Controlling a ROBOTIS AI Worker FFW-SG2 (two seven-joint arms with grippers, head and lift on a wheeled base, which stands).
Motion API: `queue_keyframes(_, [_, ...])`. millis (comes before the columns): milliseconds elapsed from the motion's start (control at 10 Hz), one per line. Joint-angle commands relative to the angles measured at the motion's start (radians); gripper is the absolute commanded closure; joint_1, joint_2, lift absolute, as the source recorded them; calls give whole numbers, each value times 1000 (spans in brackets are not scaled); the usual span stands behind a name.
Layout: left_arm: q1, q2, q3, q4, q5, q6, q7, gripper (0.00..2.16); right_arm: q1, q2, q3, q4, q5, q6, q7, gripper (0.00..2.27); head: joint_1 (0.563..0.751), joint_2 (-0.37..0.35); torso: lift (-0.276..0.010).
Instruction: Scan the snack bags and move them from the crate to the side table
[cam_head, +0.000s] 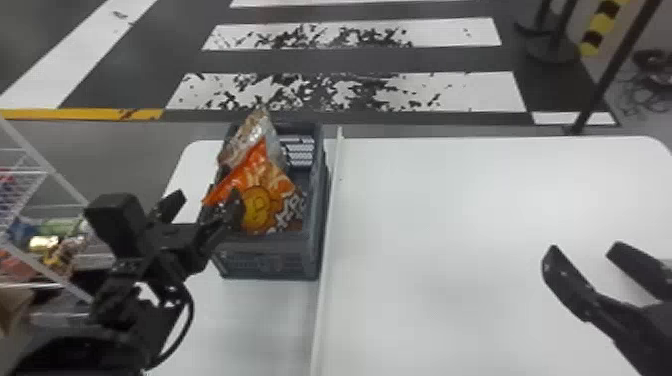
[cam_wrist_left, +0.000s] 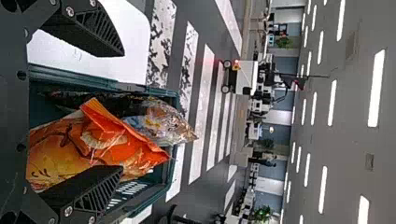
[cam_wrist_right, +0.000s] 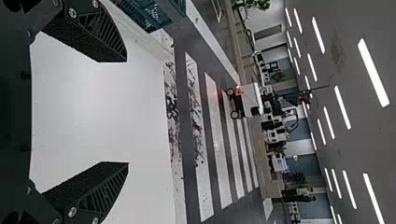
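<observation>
Running this rig remotely, I had the L gripper (cam_head: 206, 197) at the crate's (cam_head: 270, 257) L wall: 1 finger inside, in front of the orange bag (cam_head: 260, 197), the other outside, over the table on the crate's L side. Its fingers were spread w/ a wide gap, so it was open, not clamped on the bag; whether the inner finger touched the bag, I couldn't tell.

The orange bag stood tilted in the crate, its top corner up above the rim. Just behind it, also in the crate, was the silvery bag (cam_head: 255, 131), its crinkled top poking over the far end.

My R gripper (cam_head: 582, 246) was well apart from the crate, off to its R, over the white tabletop (cam_head: 440, 215). Fingers wide apart there too, i.e. open.

A raised white strip (cam_head: 321, 300) ran right alongside the crate's R side. To the crate's L was a white wire rack (cam_head: 42, 160) w/ assorted packets (cam_head: 45, 242). Beyond the crate's far end: floor stripes (cam_head: 495, 92), plus, farther out in the L wrist cam, a white cart (cam_wrist_left: 246, 77).
</observation>
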Motion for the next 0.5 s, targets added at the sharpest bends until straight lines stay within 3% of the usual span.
queue_keyframes(0, [-14, 0, -16, 9, -3, 9, -4, 161, -3, 0, 0, 0, 0, 8, 0, 140, 695, 96, -87])
queue_keyframes(200, [-22, 0, -25, 3, -9, 58, -12, 380, -6, -5, 0, 0, -3, 8, -2, 140, 695, 83, -87])
queue_keyframes(400, [-22, 0, -26, -1, -16, 73, -16, 930, -6, -14, 0, -5, -8, 8, -5, 140, 695, 69, -87])
